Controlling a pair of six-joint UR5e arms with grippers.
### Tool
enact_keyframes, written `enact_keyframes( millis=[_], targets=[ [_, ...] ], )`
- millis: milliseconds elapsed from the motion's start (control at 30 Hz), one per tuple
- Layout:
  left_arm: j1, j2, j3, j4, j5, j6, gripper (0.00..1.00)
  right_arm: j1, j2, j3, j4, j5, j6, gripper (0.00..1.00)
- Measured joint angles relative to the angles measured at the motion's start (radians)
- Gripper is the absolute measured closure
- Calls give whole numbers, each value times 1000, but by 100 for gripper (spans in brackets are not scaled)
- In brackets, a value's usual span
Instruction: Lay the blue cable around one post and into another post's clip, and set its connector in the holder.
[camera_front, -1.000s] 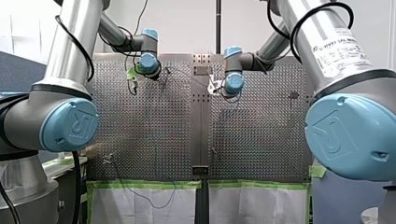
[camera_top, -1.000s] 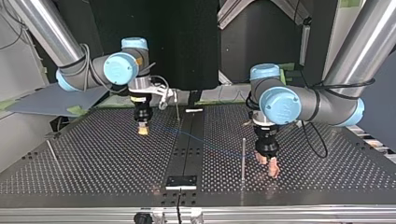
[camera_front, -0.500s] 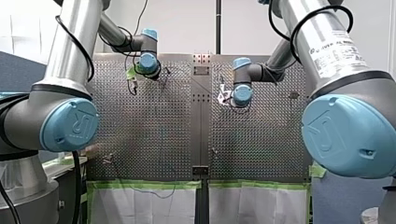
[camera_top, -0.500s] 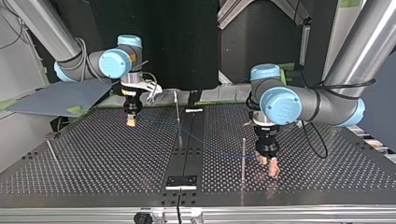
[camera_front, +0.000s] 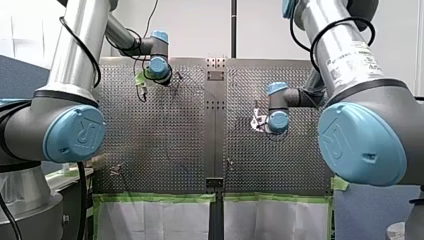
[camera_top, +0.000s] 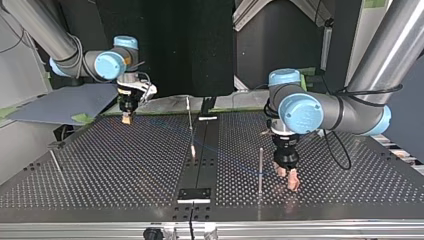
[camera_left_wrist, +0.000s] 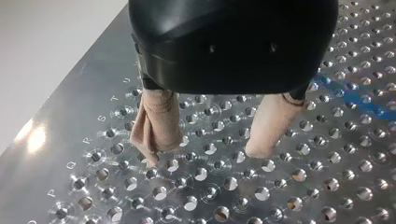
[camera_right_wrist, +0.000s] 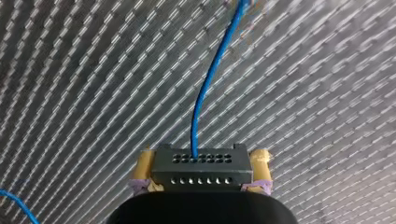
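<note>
My right end effector (camera_right_wrist: 203, 161) is clamping the black connector (camera_right_wrist: 201, 173) between its yellow pads (camera_right_wrist: 145, 163). The blue cable (camera_right_wrist: 210, 88) is leaving the connector's face and running ahead of the fingers over the perforated desk (camera_right_wrist: 327, 93).

In the top view the cable is stretching from that end effector, at the desk's far left. It is crossing the middle strip at a thin slanted post (camera_top: 190, 125) and heading toward an upright post (camera_top: 260, 167). Whether it is touching either post cannot be told. That upright post is standing just beside my left end effector (camera_top: 286, 177).

My left end effector is standing open, its beige pads (camera_left_wrist: 156, 121) spread apart with nothing between them. Their tips are pointing down at the desk's holes, and a stretch of the blue cable is lying beside them, apart from the fingers.

My right arm is coming into the top view from the upper left and reaching to the desk's far side with its wrist turned down. My left arm is coming in from the upper right, bent at the elbow, with its wrist also pointing straight down.

A third post (camera_top: 55, 162) is leaning near the top view's left edge, well apart from both end effectors. A dark plate (camera_top: 195, 195) is sitting on the middle strip at the near edge. A small pale piece (camera_top: 207, 118) is lying at the strip's far end, behind the slanted post. Green tape (camera_front: 155, 197) is edging the desk in the front view.
</note>
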Motion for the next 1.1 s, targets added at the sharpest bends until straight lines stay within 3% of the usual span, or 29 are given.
enact_keyframes(
  millis=[167,733,867,1100],
  targets=[
    [2,-1,0,0,6,0,0,-18,46,47,-47,8,-6,97],
    [12,-7,0,2,10,0,0,13,198,198,-199,67,4,97],
    [15,-9,0,2,10,0,0,16,229,229,-230,89,24,97],
    [20,-13,0,2,10,0,0,10,289,290,-290,102,82,97]
  ],
)
